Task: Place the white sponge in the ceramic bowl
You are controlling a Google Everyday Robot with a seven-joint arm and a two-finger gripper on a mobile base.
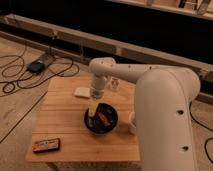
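Now, claw [93,111] over ceramic bowl [103,129].

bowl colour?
Bowl is glossy black, camera view; pincer hangs over it.

No wording can be read anywhere; the bar [46,145] at lower left bears illegible marks. The gripper [94,111] hangs over the bowl [115,120], centre frame.

Gripper [93,111]: over ceramic bowl [111,126], left rim.
My block: arm [160,110] on the right.
My opening: table [60,117] left of bowl.
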